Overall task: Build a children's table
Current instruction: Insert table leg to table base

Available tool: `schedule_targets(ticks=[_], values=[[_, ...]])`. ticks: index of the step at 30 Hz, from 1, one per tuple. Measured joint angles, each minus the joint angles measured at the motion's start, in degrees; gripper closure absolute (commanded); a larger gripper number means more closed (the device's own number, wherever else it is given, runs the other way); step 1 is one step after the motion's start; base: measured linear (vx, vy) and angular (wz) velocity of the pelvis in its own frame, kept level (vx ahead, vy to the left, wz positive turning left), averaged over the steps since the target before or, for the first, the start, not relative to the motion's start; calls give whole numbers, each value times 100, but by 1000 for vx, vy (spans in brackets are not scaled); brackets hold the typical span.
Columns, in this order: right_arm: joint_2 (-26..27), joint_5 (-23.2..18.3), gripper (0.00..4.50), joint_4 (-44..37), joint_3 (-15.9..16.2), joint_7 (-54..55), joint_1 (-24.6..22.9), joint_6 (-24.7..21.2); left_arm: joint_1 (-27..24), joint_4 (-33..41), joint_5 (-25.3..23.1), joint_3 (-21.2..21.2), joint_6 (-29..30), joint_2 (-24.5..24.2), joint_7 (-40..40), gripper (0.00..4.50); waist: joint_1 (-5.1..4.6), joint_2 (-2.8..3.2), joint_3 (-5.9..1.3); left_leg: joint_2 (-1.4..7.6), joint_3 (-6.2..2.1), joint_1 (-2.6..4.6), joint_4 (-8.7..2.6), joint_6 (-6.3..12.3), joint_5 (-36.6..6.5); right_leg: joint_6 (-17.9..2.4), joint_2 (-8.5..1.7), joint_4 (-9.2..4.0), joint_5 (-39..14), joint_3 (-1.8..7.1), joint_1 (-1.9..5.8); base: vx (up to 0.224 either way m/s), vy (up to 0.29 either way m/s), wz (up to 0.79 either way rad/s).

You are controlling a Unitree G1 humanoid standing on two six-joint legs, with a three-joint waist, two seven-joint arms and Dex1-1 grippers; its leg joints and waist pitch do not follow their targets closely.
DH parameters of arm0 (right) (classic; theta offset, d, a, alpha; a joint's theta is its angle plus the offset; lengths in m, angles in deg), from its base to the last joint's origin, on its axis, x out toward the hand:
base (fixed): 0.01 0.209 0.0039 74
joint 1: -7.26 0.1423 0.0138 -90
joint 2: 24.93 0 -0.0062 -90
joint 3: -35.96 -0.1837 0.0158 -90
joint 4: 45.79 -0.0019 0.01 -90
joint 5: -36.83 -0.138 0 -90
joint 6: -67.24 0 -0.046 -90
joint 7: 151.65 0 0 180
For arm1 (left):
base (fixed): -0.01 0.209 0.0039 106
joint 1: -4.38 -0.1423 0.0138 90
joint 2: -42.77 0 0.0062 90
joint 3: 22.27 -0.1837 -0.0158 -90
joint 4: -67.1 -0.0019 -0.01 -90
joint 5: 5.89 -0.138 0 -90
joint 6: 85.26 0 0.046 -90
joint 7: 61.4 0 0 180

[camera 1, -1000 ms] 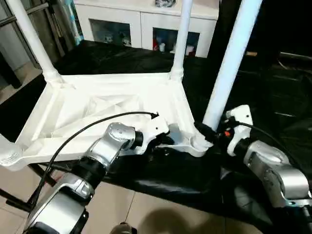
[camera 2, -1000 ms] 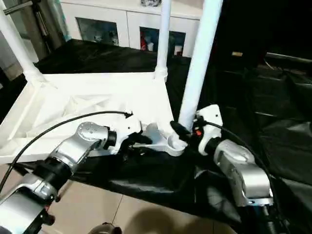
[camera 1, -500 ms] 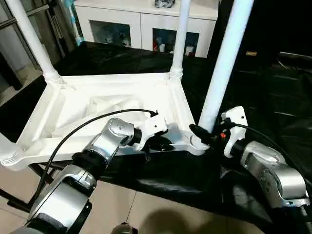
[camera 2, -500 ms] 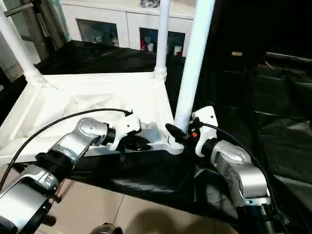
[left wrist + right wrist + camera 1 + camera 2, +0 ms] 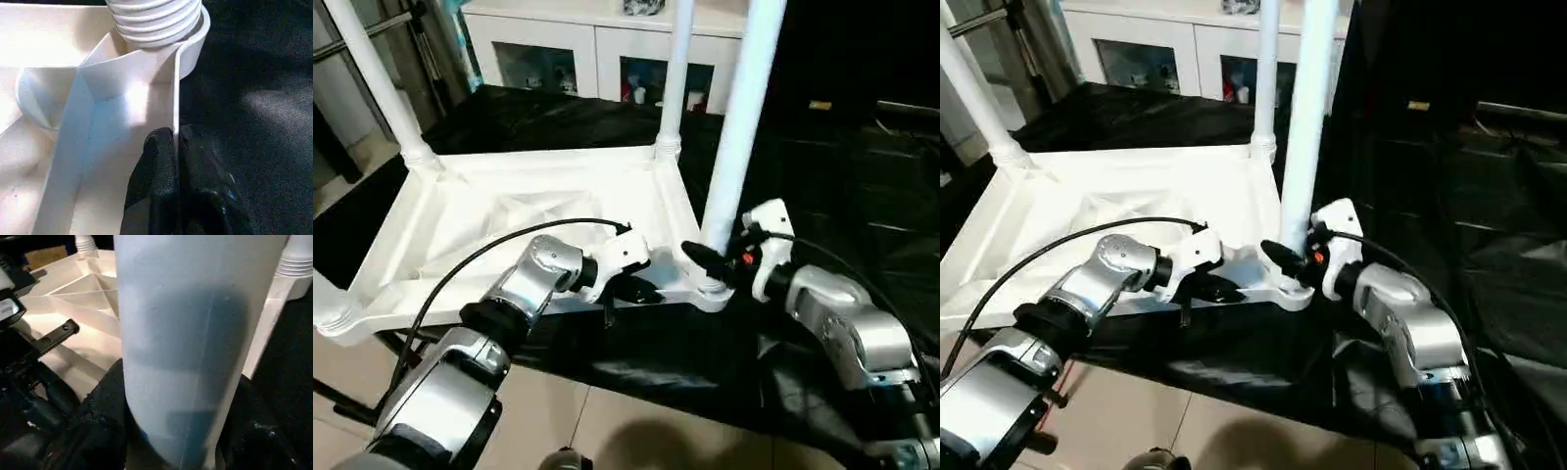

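The children's table (image 5: 558, 211) is white all over: its upturned top shows a ribbed underside in plain white, and the tube legs (image 5: 740, 117) standing from its corner sockets are the same white, shading to pale blue-grey where they lie in shadow. It lies on a black, faintly glossy cloth (image 5: 862, 196). The robot's forearms (image 5: 847, 323) are silver with white wrist housings, and each gripper has black fingers (image 5: 161, 181). Behind stands a white cabinet (image 5: 597, 44) with glass doors. The floor (image 5: 568, 416) is pale beige tile.
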Motion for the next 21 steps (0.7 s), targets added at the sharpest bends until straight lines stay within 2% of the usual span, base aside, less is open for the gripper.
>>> schedule_targets(ticks=[10, 14, 21], values=[[-164, -62, 257, 49, 33, -271, 86, -171, -113, 37, -1, 134, -89, 20, 10, 450, -21, 17, -9, 0, 1, 3, -2, 0, 0, 1, 0, 2, -1, 3, -1, 0, 0, 0], [-319, -100, 257, -40, 10, -360, -1, -365, -139, 52, -1, 175, -100, 21, 19, 450, -23, 20, -10, 0, 1, 4, -4, 0, 0, 2, 1, 2, -1, 4, -2, 0, 0, 0], [-348, -103, 257, -120, 3, -389, -41, -404, -172, 76, -1, 216, -98, 34, 42, 450, -20, 31, -14, 0, 3, 4, -5, 0, 0, 3, 1, 1, -2, 5, -3, 0, 0, 0]])
